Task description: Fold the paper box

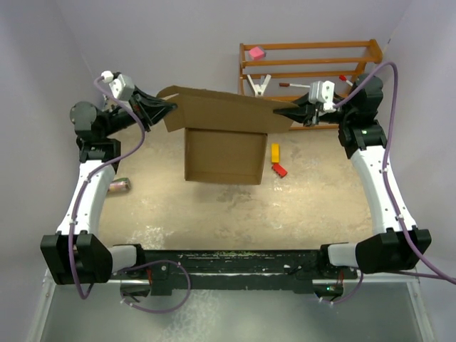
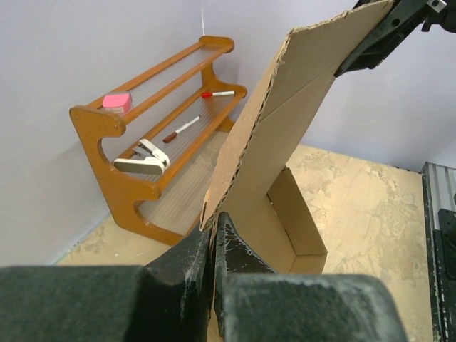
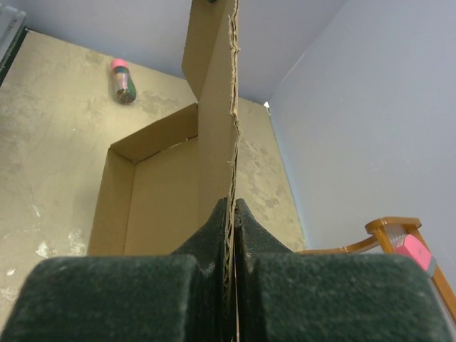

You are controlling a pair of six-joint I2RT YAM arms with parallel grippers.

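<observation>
The paper box (image 1: pixel 221 153) is a brown cardboard mailer, its shallow tray held up off the table and its lid flap (image 1: pixel 228 110) raised at the far side. My left gripper (image 1: pixel 171 107) is shut on the flap's left corner; the left wrist view shows the jaws clamping the cardboard edge (image 2: pixel 212 235). My right gripper (image 1: pixel 288 112) is shut on the flap's right corner; the right wrist view shows the corrugated edge pinched between the jaws (image 3: pixel 232 214). The open tray also shows in the left wrist view (image 2: pixel 292 228) and the right wrist view (image 3: pixel 153 199).
A wooden rack (image 1: pixel 306 68) stands at the back right with a pink block (image 1: pixel 256 52), a white clip and a pen on it. A yellow block (image 1: pixel 275 152) and a red block (image 1: pixel 279 169) lie right of the box. A small bottle (image 1: pixel 118 186) lies at the left.
</observation>
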